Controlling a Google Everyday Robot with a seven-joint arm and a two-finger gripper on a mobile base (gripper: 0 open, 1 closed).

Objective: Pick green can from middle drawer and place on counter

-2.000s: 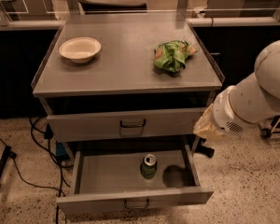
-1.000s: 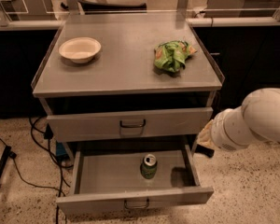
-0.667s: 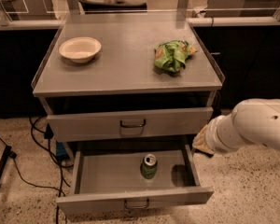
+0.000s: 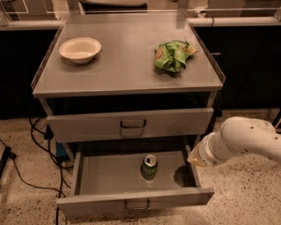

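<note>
The green can (image 4: 149,167) stands upright on the floor of the open middle drawer (image 4: 107,175), a little right of centre. The drawer is pulled out, with its dark wire handle (image 4: 136,205) on the front. My white arm (image 4: 246,142) reaches in from the right. My gripper (image 4: 195,159) is at the arm's end, just above the drawer's right wall and to the right of the can, apart from it. The counter (image 4: 126,67) is the grey top of the cabinet above.
A white bowl (image 4: 79,49) sits at the counter's left and a green and orange snack bag (image 4: 172,55) at its right. The upper drawer (image 4: 131,124) is closed. Dark cables (image 4: 23,172) lie on the speckled floor at the left.
My arm has come down and swung left, from beside the upper drawer to the right wall of the open drawer. The can has not moved.
</note>
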